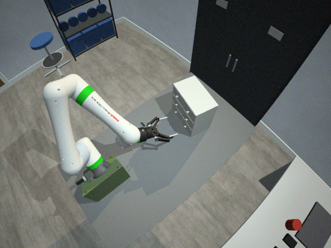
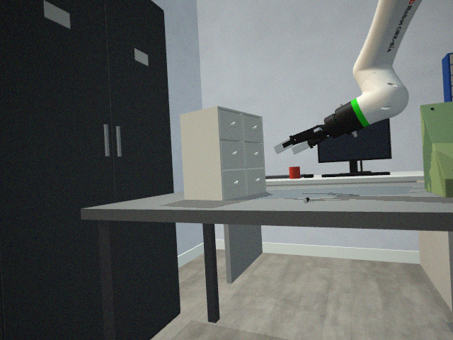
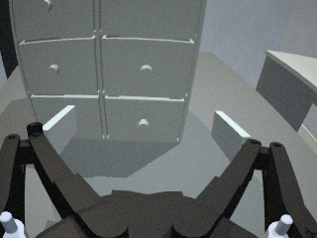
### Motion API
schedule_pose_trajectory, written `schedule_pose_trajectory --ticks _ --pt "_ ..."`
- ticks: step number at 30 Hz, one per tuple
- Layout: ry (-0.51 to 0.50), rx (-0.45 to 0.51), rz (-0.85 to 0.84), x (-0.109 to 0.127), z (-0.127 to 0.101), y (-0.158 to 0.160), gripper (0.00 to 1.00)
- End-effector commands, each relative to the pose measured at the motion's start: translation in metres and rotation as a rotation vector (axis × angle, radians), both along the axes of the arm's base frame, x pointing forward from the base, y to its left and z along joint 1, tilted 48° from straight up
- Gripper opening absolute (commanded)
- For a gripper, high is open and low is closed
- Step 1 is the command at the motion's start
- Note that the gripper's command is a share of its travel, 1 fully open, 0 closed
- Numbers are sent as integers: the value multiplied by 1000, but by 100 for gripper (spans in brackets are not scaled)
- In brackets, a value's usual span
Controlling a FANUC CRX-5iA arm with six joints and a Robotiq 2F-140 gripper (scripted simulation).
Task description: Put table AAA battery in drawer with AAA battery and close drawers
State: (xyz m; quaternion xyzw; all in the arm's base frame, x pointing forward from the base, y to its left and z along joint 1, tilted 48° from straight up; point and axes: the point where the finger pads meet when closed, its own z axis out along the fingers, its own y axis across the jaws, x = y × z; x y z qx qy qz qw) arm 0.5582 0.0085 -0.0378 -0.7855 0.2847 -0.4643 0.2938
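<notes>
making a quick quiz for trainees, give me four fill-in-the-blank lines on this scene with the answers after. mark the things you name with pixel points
The chest (image 1: 195, 94) (image 2: 202, 157) (image 3: 149, 47) has ____ drawers in its front.
The gripper (image 1: 163, 128) (image 2: 292, 145) (image 3: 145, 121) is ____, with nothing between its fingers.
The mug-sized cylinder (image 1: 293, 225) (image 2: 294, 172) is coloured ____.
The battery (image 2: 306, 200) lies on the ____.

Missing words: six; open; red; table.

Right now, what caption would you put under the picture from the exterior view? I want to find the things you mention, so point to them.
Open fingers (image 1: 163, 128) (image 2: 291, 146) point toward a small chest (image 1: 196, 97) (image 2: 202, 155) (image 3: 149, 81) of six closed drawers, while a battery (image 2: 306, 200) lies on the table (image 1: 165, 170) (image 2: 255, 216) (image 3: 203, 164).
</notes>
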Motion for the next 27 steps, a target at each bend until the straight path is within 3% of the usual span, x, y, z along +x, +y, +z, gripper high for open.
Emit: schedule_pose_trajectory --ticks 1,4,5,27 --pt "-2 -1 -4 0 -1 0 100" --pt "-2 -1 -4 0 -1 0 100" --pt "-2 -1 -4 0 -1 0 20" --pt "-2 -1 -4 0 -1 0 20"
